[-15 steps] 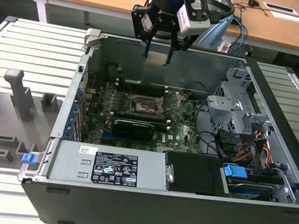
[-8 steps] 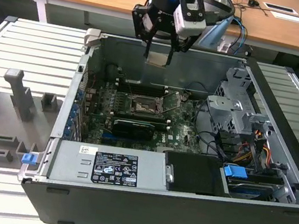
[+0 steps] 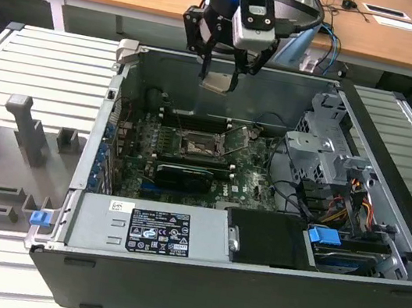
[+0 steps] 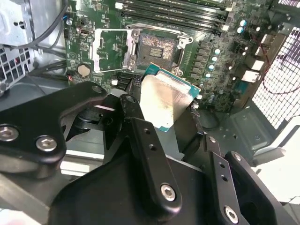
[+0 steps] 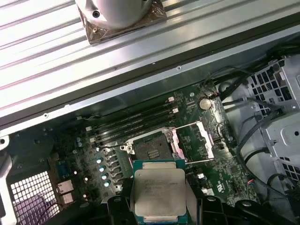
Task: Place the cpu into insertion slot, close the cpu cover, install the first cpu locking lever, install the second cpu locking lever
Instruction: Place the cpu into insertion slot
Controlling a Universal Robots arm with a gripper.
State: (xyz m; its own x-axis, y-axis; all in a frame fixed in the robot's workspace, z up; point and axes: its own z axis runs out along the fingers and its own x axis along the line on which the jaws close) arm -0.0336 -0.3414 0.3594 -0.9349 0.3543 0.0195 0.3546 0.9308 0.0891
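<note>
My pincer [image 3: 219, 76] is clenched on the cpu [image 3: 219, 84] — I grip it by two opposite edges, and its silvery top shows between my fingers [image 4: 140, 136] in both wrist views. I hang over the open computer case [image 3: 244, 303], well above the green motherboard [image 3: 254, 174], and the chip touches nothing but me. Below my pincer, and well apart from it, lies the slot [image 5: 152, 149] — a black square with a metal rim, its centre bare. The cover [image 5: 194, 140] is swung open, off the slot and hinged at one side of it, so the socket is uncovered. Long memory slots [image 5: 136, 123] run alongside the slot, beyond it as seen from my pincer in the first wrist view. The case stands on a ribbed grey table [image 3: 30, 69].
</note>
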